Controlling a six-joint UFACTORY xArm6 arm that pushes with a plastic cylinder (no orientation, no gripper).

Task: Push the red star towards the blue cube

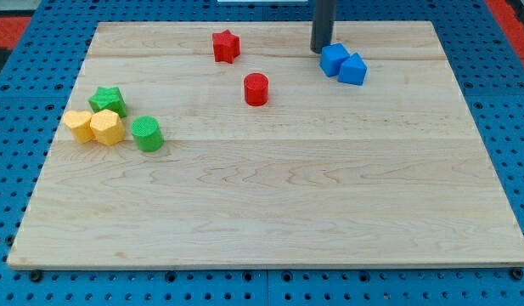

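The red star (pixel 226 46) lies near the view's top, left of centre, on the wooden board (pixel 270 195). The blue cube (pixel 334 59) sits at the top right, touching a second blue block (pixel 353 70) of angular shape on its right. My tip (pixel 318 49) comes down as a dark rod from the top edge and stands just left of and above the blue cube, close to it. The tip is well to the right of the red star.
A red cylinder (pixel 256 88) lies below the star. At the left are a green star (pixel 108 100), a yellow heart-shaped block (pixel 77 125), a yellow hexagonal block (pixel 107 127) and a green cylinder (pixel 147 134).
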